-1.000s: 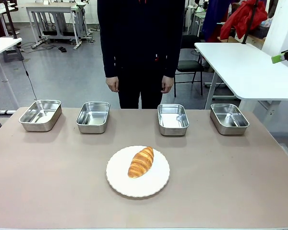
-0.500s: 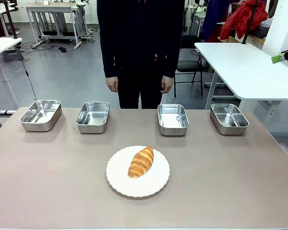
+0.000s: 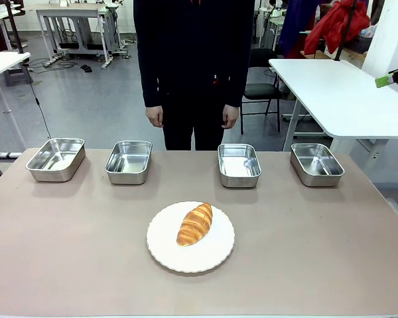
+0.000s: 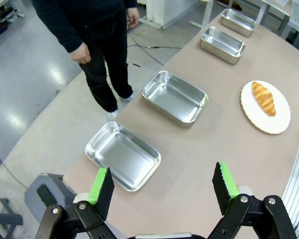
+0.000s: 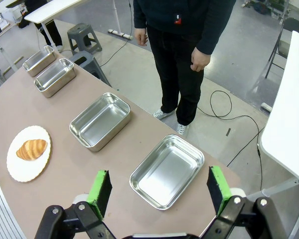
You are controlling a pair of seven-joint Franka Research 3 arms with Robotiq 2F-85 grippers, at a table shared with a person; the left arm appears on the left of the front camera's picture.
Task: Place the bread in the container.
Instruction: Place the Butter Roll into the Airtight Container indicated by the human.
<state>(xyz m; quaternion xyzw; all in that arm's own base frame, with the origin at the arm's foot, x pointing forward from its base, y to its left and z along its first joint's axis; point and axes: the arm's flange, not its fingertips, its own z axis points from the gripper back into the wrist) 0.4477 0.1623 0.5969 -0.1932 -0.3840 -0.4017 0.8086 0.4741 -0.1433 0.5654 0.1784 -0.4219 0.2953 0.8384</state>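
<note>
The bread (image 3: 195,224), a golden-brown ridged roll, lies on a round white plate (image 3: 212,255) in the middle of the table. Several alike steel pans stand in a row along the far edge, and I cannot tell which one is the container: far left (image 3: 56,159), left of centre (image 3: 129,161), right of centre (image 3: 239,164), far right (image 3: 316,163). My left gripper (image 4: 163,189) hangs open high up, out to the left of the far-left pan (image 4: 122,155), with nothing between its fingers. My right gripper (image 5: 159,189) is open and empty high up, out to the right of the far-right pan (image 5: 167,171). Both are far from the bread (image 4: 263,98).
A person in dark clothes stands at the table's far side with both hands (image 3: 155,116) hanging down, away from the pans. A white table (image 3: 338,93) stands behind at the right. The brown tabletop (image 3: 66,252) around the plate is bare.
</note>
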